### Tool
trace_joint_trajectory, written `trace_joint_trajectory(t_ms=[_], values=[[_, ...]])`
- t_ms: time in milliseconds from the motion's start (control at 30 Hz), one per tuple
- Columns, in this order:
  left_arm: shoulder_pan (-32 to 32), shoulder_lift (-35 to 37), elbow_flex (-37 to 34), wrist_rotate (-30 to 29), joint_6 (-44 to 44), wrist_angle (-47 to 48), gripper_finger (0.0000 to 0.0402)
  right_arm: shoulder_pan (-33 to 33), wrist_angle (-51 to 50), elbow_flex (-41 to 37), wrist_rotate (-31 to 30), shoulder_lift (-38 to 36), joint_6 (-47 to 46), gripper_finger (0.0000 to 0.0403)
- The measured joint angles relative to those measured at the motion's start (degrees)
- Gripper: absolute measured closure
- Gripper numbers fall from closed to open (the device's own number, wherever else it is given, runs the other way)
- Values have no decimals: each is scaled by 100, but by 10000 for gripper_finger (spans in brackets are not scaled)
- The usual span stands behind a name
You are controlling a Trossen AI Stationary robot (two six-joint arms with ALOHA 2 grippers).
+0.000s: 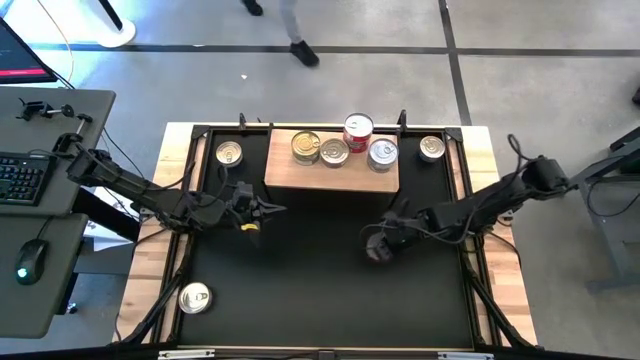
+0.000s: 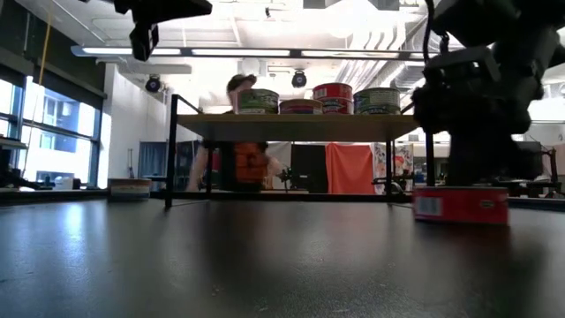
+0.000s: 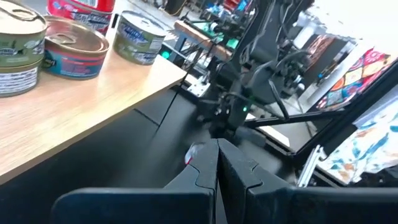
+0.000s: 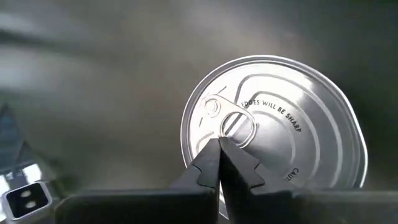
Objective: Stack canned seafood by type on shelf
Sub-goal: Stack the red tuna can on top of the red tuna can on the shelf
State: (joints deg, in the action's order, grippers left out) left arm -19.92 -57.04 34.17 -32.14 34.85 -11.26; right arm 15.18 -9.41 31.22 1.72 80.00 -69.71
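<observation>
A short red-sided can [image 2: 460, 204] with a silver pull-tab lid [image 4: 280, 118] stands on the black mat [image 1: 300, 290], right of centre. My right gripper [image 4: 220, 148] is shut and slants down over the lid, its tips by the pull tab. My left gripper [image 3: 217, 163] is shut on nothing and hovers left of centre [image 1: 262, 212], off the shelf's near left corner. The wooden shelf [image 1: 330, 172] at the far side carries several cans, among them a red one [image 1: 358, 129] stacked higher. My right gripper's shut fingertips [image 4: 211, 155] stand at the lid's pull tab [image 4: 239, 124], coming from above at a slant. I cannot tell whether they touch the lid. The can stands upright on the mat.
Loose cans stand on the mat at the far left [image 1: 229, 153], the far right [image 1: 431, 148] and the near left corner [image 1: 194, 297]. A black frame [image 1: 470, 200] borders the mat. A person [image 2: 243, 141] shows behind the shelf.
</observation>
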Motion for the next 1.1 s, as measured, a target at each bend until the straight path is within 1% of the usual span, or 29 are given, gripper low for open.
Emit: trace_joint_trajectory(t_ms=[133,267,400,567,633,700,800,867,1000,1067,1100], values=[[-17,1,-1,11,-26,-239,402,0,850,6,8,385,343,403],[-149,-181,0,91,-452,-647,402,0,958,391,13,817,1057,403],[-312,-718,53,472,-837,-1136,401,-38,910,1086,17,1430,1971,403],[-509,-1676,575,521,-813,-855,402,-66,912,2299,49,2445,3130,403],[-562,-1968,799,709,-815,-620,401,-66,909,2881,55,2869,3632,403],[-603,-2099,998,892,-813,-275,402,-66,828,3455,76,3203,4096,403],[-658,-2001,1274,951,-811,557,402,-23,550,4205,62,3412,4802,403],[-676,-1771,1377,904,-813,1217,401,-9,173,4644,-154,3352,5057,403],[-752,-1081,1405,606,-849,2443,401,-14,-1012,5240,-474,3272,5167,403],[-808,-790,1395,490,-974,2972,401,-19,-1323,5349,-484,3272,4923,403],[-846,-669,1314,452,-1039,3015,402,-5,-1377,5373,-483,3272,4703,403]])
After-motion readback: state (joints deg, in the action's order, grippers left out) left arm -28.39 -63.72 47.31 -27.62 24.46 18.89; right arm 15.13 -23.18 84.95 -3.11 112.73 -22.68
